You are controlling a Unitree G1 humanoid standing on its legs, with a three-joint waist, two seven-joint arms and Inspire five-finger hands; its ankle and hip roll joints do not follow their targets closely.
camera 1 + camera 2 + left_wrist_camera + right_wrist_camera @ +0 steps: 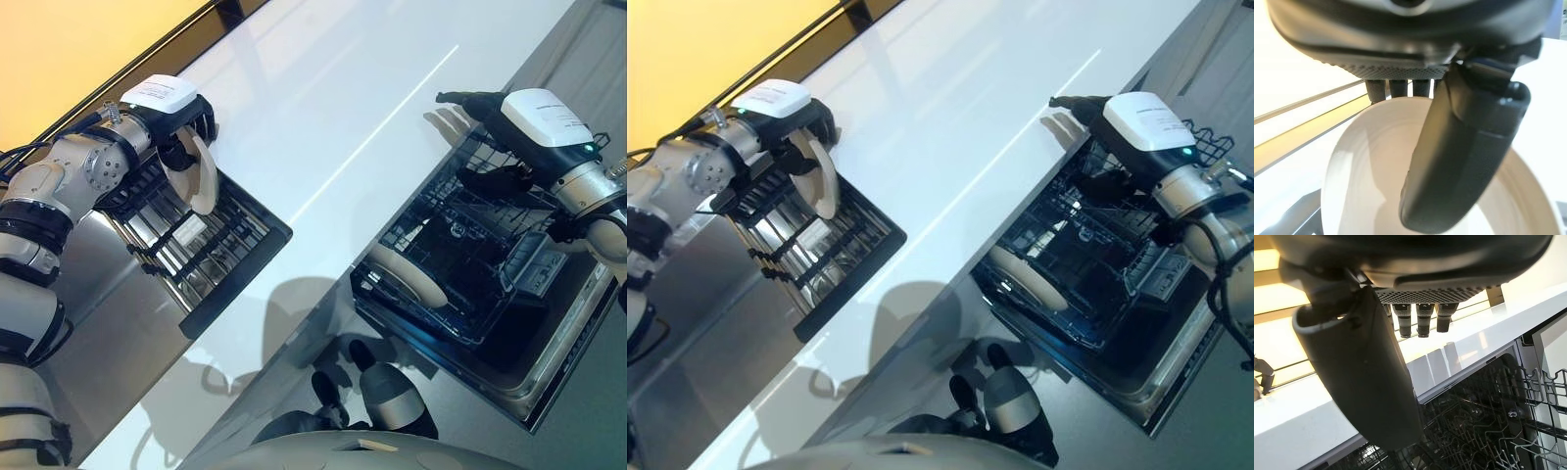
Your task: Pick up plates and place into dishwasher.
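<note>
Left hand: I see my left hand (181, 122) over the dish rack (196, 245) on the white counter (323, 127), curled round a cream plate (203, 174). In its wrist view the thumb (1459, 161) lies across the plate's face and the fingers (1400, 88) reach past the rim behind it, so the plate (1352, 186) is pinched between them.

Held plate: it stands on edge, hanging down from my fingers, its lower edge at the rack's wires; I cannot tell whether it touches them.

Dish rack: dark wire, sitting on a black tray, directly beneath my left fingers.

Right hand: my right hand (490, 108) is over the far edge of the dishwasher basket (460, 255). Its fingers (1420, 318) are stretched out straight toward the counter edge and the thumb (1371, 382) stands apart from them. I see nothing between them.

Dishwasher basket: dark wire rack pulled out on the open door, below my right palm and thumb.

Plate in basket: a second plate (402, 272) stands on edge in the basket's near corner, well apart from my right fingers.

Counter: it runs between the two hands, with the rack on its left side.
</note>
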